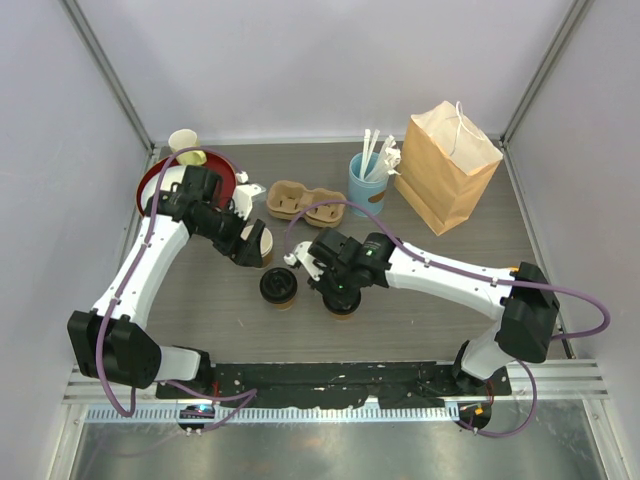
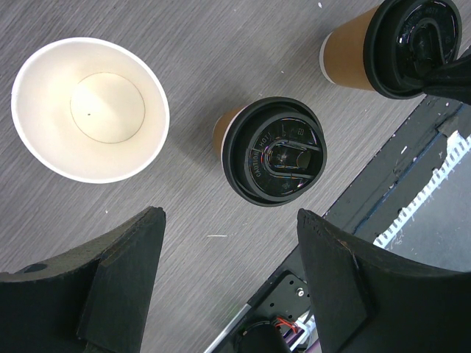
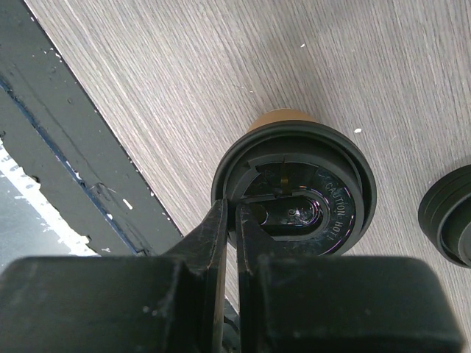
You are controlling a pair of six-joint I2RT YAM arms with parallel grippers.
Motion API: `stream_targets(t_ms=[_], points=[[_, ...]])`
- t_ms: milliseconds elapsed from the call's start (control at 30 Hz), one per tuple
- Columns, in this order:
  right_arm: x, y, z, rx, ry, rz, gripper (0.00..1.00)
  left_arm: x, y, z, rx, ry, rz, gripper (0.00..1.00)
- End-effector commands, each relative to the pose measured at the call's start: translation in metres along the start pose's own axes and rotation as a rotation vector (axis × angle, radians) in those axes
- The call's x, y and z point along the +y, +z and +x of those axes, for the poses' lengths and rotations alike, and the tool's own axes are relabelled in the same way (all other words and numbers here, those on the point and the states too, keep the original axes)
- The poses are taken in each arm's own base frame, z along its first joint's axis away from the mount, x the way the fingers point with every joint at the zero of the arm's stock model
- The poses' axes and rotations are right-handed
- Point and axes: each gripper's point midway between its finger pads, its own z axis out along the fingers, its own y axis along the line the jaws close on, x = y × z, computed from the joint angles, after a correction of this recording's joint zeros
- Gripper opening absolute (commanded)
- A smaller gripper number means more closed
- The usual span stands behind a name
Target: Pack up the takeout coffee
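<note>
Currently both cups of takeout coffee stand upright on the desk [image 1: 400,330], near its centre. The left coffee [image 1: 278,287] stands free. The right coffee [image 1: 342,302] stands just to its right, apart from it, beneath the right claw [image 3: 232,217].

Right claw: jaws drawn almost together, tips over the rim of that cup's black lid; contact cannot be confirmed.

Left claw [image 2: 228,272]: jaws wide, hovering above bare desk just far-left of the left coffee.

A lidless cup [image 2: 90,110] stands close beside the left claw.

Farther back sit a cardboard cup carrier [image 1: 305,203], a blue cup of stirrers [image 1: 362,190] and, far right, an upright paper bag [image 1: 447,165]. A red plate [image 1: 141,192] lies far left, partly hidden by the left arm.
</note>
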Motion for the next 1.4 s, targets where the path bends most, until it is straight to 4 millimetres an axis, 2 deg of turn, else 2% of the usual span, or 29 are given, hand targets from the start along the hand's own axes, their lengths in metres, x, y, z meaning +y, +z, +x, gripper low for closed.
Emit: stream_targets(t_ms=[0,267,533,733,1067,1100,1200,1367], points=[[0.000,-0.015,-0.010,-0.071,0.011,0.022,0.01,-0.002,-0.011,-0.011,-0.042,0.036,-0.013,0.77],[-0.002,-0.022,-0.013,-0.085,0.012,0.039,0.01,-0.002,-0.012,-0.010,-0.040,0.036,-0.014,0.77],[0.007,-0.011,-0.009,-0.084,0.020,-0.014,0.01,-0.001,-0.011,-0.010,-0.038,0.039,-0.015,0.77],[0.006,-0.002,-0.001,-0.060,0.023,-0.017,0.01,-0.002,-0.012,-0.009,-0.036,0.038,-0.014,0.77],[0.005,-0.008,-0.004,-0.087,0.031,-0.023,0.02,-0.002,-0.012,-0.010,-0.038,0.039,-0.013,0.77],[0.004,-0.009,-0.004,-0.090,0.036,-0.015,0.10,-0.002,-0.012,-0.010,-0.039,0.040,-0.013,0.77],[0.004,-0.011,-0.006,-0.099,0.039,-0.016,0.25,-0.002,-0.012,-0.009,-0.037,0.038,-0.012,0.77],[0.005,-0.015,-0.010,-0.118,0.039,-0.020,0.40,-0.003,-0.011,-0.008,-0.034,0.038,-0.009,0.77]])
